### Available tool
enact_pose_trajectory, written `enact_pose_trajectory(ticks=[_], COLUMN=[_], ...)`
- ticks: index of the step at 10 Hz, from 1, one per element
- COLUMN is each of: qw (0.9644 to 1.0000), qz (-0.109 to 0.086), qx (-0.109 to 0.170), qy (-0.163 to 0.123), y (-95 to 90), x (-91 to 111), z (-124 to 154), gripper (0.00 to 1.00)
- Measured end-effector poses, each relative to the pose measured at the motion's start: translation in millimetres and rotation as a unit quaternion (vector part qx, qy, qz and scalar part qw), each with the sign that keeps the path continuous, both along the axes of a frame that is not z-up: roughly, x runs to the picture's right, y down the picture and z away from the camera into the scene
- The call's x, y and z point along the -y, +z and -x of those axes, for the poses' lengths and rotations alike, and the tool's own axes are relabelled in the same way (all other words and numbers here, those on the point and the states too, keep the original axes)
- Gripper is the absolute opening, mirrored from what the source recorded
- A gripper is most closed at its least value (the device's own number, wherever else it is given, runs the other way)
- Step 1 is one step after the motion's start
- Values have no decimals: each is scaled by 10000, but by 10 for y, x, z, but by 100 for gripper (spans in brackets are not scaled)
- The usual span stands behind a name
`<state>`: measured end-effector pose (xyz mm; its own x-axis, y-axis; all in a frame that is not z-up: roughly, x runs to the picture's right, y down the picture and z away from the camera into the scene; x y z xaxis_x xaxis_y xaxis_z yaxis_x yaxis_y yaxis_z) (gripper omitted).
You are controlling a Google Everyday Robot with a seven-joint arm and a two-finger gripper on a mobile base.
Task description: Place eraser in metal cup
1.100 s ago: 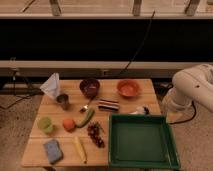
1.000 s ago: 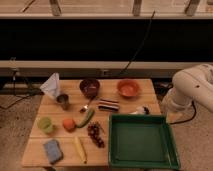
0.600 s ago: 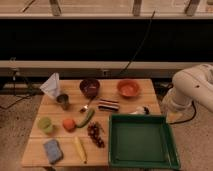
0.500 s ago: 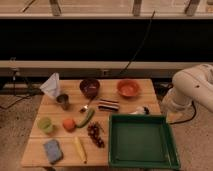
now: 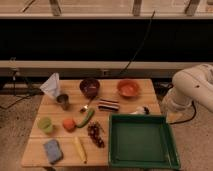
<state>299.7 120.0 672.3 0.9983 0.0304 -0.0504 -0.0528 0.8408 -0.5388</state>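
The eraser (image 5: pixel 108 104), a small flat block with dark and white stripes, lies near the middle of the wooden table (image 5: pixel 145 97), just in front of the dark maroon bowl (image 5: pixel 90 87). The metal cup (image 5: pixel 63 101) stands upright to the left of the eraser, about a bowl's width away, beside a white crumpled bag (image 5: pixel 51 85). My white arm (image 5: pixel 192 90) is folded off the table's right edge. The gripper itself is not in view, and nothing of mine touches the eraser or the cup.
An orange bowl (image 5: pixel 128 88) sits at the back right and a large green tray (image 5: pixel 142 157) fills the front right. A light green cup (image 5: pixel 45 124), an orange fruit (image 5: pixel 69 123), a green vegetable (image 5: pixel 85 118), dark grapes (image 5: pixel 95 134), a banana (image 5: pixel 80 148) and a blue-grey sponge (image 5: pixel 52 150) crowd the front left.
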Motion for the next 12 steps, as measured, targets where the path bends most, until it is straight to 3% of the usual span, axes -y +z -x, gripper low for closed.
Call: enact_pose_trajectory(ticks=[12], qw=[10000], qz=[29], qx=[49], qy=[-43], y=[20], x=[7], z=[2], gripper=[65])
